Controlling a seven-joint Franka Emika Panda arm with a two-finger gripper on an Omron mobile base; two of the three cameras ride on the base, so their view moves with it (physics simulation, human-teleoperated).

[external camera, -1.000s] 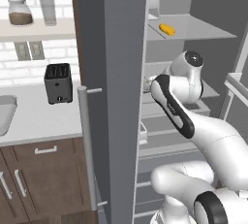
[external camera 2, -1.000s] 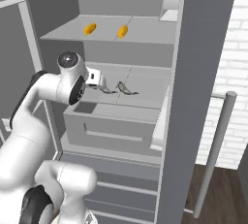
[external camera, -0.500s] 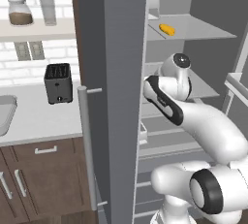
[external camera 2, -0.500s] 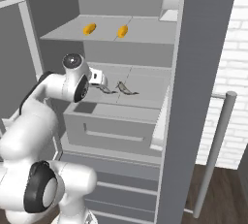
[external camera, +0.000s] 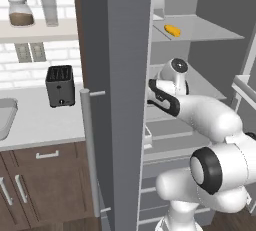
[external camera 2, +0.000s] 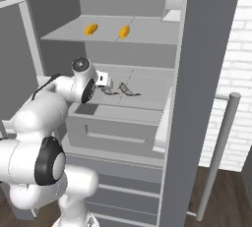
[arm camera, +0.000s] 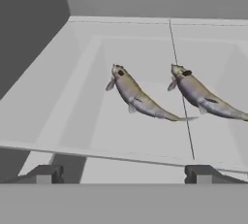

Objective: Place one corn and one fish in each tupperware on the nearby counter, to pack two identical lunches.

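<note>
My end effector (arm camera: 123, 173) hangs wide open, gripping nothing, at the fridge shelf (external camera 2: 147, 86) edge. Two fish (arm camera: 140, 96) lie ahead on it; two corn (external camera 2: 90, 29) sit one shelf higher.

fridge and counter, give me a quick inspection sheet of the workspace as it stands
surface: fridge shelf, pale grey, bears both fish
job's things: two fish side by side, apart; two corn on the shelf above
clutter: toaster on the counter; jar on the wall shelf
grippers: gripper open, empty, short of the fish
cables: nothing seen
surroundings: open fridge door, brick wall, dark cabinets
</note>
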